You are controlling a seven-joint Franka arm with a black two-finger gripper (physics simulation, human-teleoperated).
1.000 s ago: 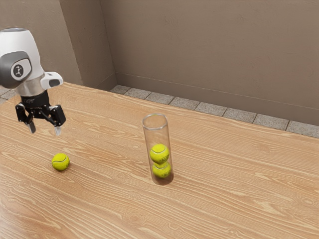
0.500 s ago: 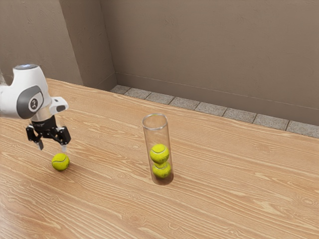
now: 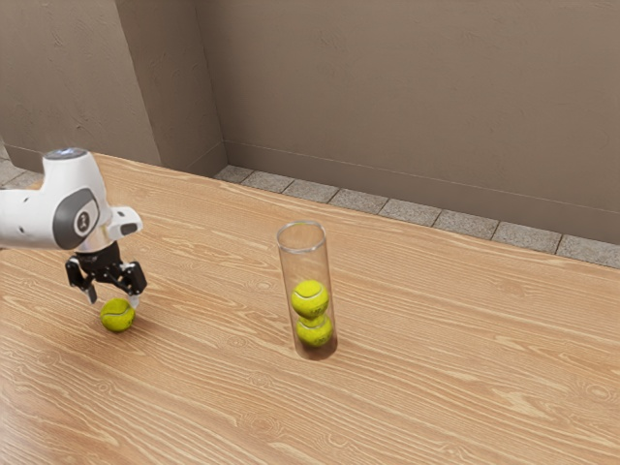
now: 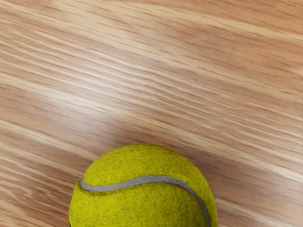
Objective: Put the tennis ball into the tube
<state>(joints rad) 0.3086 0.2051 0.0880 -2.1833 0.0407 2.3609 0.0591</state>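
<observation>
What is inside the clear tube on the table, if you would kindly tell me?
Two tennis balls, the upper one resting on the lower one, whose top is partly covered. The clear tube's upper part looks empty.

a clear tube (image 3: 304, 268) stands on the wood-grained table (image 3: 446, 358); a partly covered tennis ball (image 3: 117, 316) seemingly rests there.

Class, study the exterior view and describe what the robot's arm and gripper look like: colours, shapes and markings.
The arm is glossy white with smooth, rounded housings. A dark grey rounded panel surrounds a pale disc bearing a small dark marking. The gripper is black and angular, with jointed-looking linkages and two fingers.
</observation>
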